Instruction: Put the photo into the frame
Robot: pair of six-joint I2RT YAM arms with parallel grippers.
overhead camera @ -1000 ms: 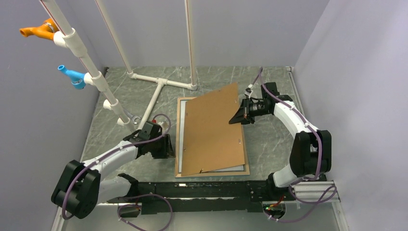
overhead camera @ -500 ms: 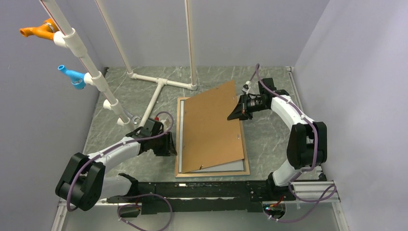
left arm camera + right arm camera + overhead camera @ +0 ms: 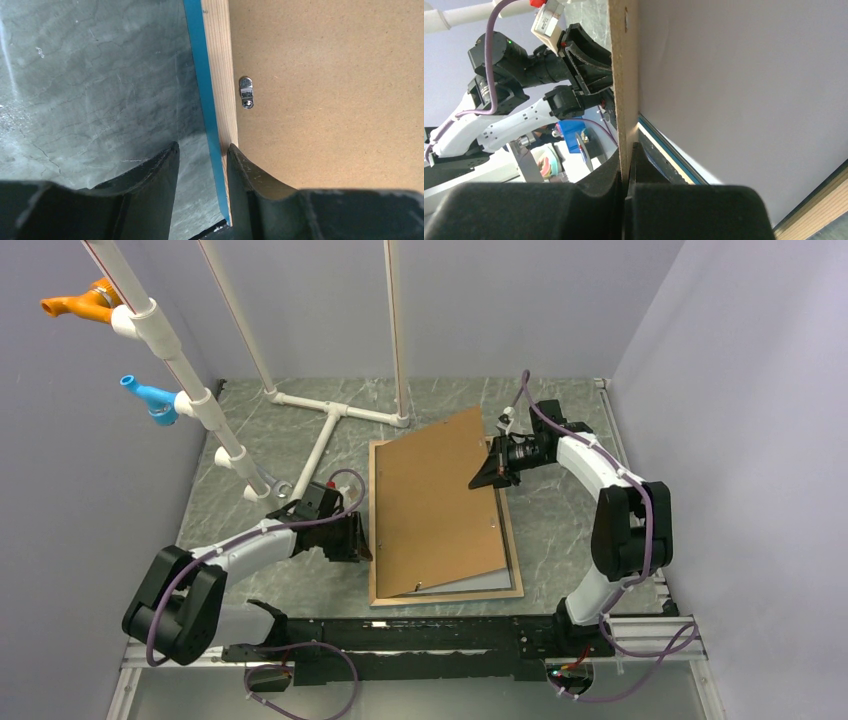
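Observation:
The frame (image 3: 450, 597) lies flat mid-table, light wood face up, with its blue side edge (image 3: 202, 75) showing in the left wrist view. A plain brown backing board (image 3: 440, 500) leans over it, raised along its right side. My right gripper (image 3: 483, 478) is shut on that raised edge, the board's edge (image 3: 624, 75) pinched between its fingers (image 3: 625, 150). My left gripper (image 3: 202, 146) stands open astride the frame's left rail. One fingertip rests on the wood and the other hangs over the table, clear of the blue edge. Below the board a pale sheet (image 3: 470, 583) fills the frame; the photo's printed side is hidden.
A white pipe stand (image 3: 330, 425) stands behind and left of the frame, with an orange fitting (image 3: 80, 302) and a blue fitting (image 3: 148, 398) on the slanted pipe. A small metal clip (image 3: 246, 92) sits on the board near the left rail. Walls close in on three sides.
My right gripper has carried the board's raised edge slightly left. The left gripper has moved right onto the frame's left rail and narrowed a little.

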